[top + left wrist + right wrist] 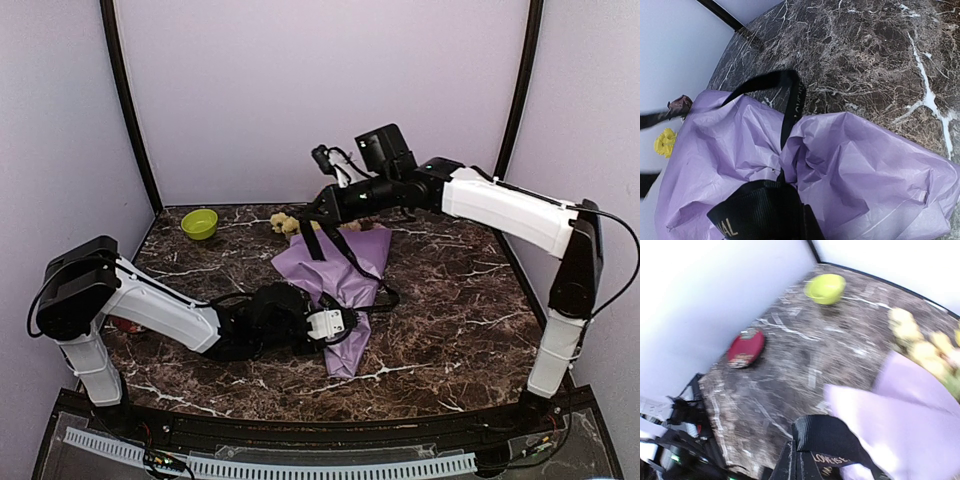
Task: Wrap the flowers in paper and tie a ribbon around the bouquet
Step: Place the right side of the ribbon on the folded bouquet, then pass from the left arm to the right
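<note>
Floppy black lettered ribbon (pixel 790 107) is clamped in both claws, left gripper (pixel 340 326) at 6 o'clock and right gripper (pixel 317 213) at 12 of the crinkly lilac paper-cone bouquet (pixel 345 270) mid dark marble table (pixel 450 290), so I'd grab the strap close to the cone and pull gently, since that thin paper probably tears.

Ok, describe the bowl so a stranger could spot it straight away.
On the dark marble table, look to the far left corner by the back wall. The bowl sits there alone, left of the purple-wrapped bouquet. It is the only lime-green thing: small, round, open-topped.
</note>
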Robot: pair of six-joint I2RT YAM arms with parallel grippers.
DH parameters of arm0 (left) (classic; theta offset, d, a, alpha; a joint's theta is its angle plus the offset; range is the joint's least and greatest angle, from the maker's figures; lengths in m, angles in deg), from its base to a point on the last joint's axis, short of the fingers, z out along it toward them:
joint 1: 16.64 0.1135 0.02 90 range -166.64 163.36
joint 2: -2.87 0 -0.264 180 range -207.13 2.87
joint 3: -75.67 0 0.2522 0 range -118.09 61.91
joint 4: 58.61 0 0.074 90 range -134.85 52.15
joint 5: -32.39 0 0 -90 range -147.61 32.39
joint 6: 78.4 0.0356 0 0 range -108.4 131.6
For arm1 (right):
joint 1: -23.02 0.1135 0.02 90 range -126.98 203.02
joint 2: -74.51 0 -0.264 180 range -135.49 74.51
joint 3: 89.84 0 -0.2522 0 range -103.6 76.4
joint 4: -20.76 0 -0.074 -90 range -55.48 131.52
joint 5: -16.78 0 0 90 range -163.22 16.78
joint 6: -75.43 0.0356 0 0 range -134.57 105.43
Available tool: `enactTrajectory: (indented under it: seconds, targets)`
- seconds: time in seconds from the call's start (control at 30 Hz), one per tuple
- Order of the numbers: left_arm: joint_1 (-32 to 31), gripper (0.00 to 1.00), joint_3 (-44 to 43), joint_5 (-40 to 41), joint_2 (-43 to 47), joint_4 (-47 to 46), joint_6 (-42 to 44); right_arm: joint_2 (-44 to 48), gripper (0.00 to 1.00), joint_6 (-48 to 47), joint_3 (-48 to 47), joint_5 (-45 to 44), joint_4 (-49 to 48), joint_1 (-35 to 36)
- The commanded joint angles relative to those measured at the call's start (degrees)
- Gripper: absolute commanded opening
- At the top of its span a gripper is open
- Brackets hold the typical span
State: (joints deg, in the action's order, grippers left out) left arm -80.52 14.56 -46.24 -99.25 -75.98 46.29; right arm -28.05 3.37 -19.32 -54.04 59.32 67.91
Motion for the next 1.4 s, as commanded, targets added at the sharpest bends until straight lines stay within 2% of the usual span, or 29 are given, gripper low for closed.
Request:
enactTrajectory:
  seconds: [0.0,0.13,0.23,0.33,0.43,0.53,0.57,0.6,0.67,0.73,0.87,0.93,1.0,1.07,1.23,1.37]
  targets:
    - [-0.8,0.0,2.0,-0.9,3.3,-1.3,-2.3,-10.4,0.0,0.5,-13.6,3.9,0.5,6.1]
    - [-1.3,0.0,2.4,-0.6,3.5,-1.4,-2.7,-19.7,0.0,1.1,-24.1,0.3,1.8,10.0]
    - [-1.5,0.0,3.0,0.2,3.8,-2.2,-2.9,-25.2,0.0,-0.8,-32.5,-3.1,7.5,12.8]
    - [-1.7,0.0,4.1,-0.6,4.0,-2.8,-2.0,-27.7,0.02,-3.1,-35.8,-4.8,12.0,14.4]
    - [-1.7,0.0,4.3,-0.5,3.8,-2.7,-2.2,-26.5,0.44,-4.3,-34.5,-5.9,13.3,14.2]
    - [-1.7,0.0,4.5,0.3,3.9,-3.0,-1.4,-24.4,0.74,-5.8,-35.3,-7.4,16.9,13.4]
    - [-1.8,0.0,4.7,0.7,3.9,-3.2,-1.1,-23.6,0.89,-6.3,-35.9,-7.9,18.7,13.3]
    - [-1.7,0.0,4.8,1.0,3.8,-3.2,-1.0,-23.1,0.98,-6.9,-37.0,-8.7,22.0,13.1]
    - [-1.7,0.0,5.3,1.6,3.8,-3.8,-0.7,-21.4,1.0,-7.6,-38.2,-11.6,28.8,12.7]
    - [-1.7,0.0,6.1,1.7,3.9,-4.9,-0.6,-17.6,1.0,-6.7,-34.6,-12.8,32.3,11.3]
    - [-1.7,0.0,7.4,0.6,3.7,-7.6,-1.0,-6.6,0.99,-2.9,-14.4,-10.4,24.9,5.7]
    - [-1.6,0.0,7.2,-0.2,3.4,-7.8,-1.0,-3.3,0.86,-1.5,-5.6,-5.6,20.1,2.8]
    - [-1.4,0.0,6.7,-0.3,3.0,-7.7,-0.8,-2.0,0.68,-0.7,0.4,2.5,15.4,0.7]
    - [-0.8,0.0,6.3,-1.0,2.7,-7.4,-1.3,-2.3,0.59,-0.9,3.7,9.3,11.8,0.3]
    - [-0.5,0.0,5.6,-2.8,2.9,-5.9,-2.2,-6.4,0.65,-1.0,6.6,17.0,6.8,0.1]
    - [-0.3,0.0,5.7,-3.7,3.3,-5.7,-3.2,-8.6,0.65,0.7,7.7,18.9,5.4,0.1]
